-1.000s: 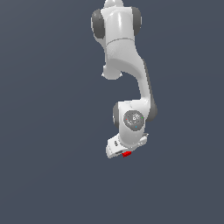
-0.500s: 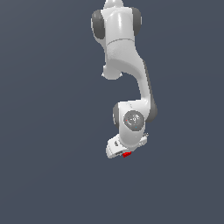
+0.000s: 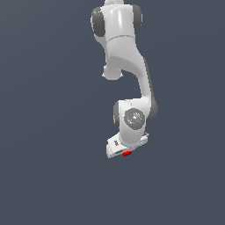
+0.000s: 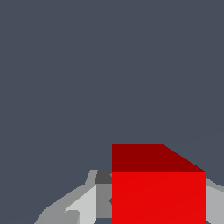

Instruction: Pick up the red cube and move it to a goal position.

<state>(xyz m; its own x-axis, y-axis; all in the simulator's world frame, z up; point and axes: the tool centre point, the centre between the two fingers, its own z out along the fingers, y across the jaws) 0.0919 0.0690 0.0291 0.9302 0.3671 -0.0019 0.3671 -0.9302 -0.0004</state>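
One red cube [image 4: 158, 192] sits clamped between the gripper's [image 3: 125, 151] grey fingers [image 4: 83, 205] under the arm's white wrist, and since only its side faces are pinched, a jerky carry could slide it out.

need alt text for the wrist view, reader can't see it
A bright red cube fills the lower part of the frame, sitting between the grey fingers of the gripper, with its darker red face angled away from the camera. Everything else is a plain, flat dark blue-grey background with no other objects visible.
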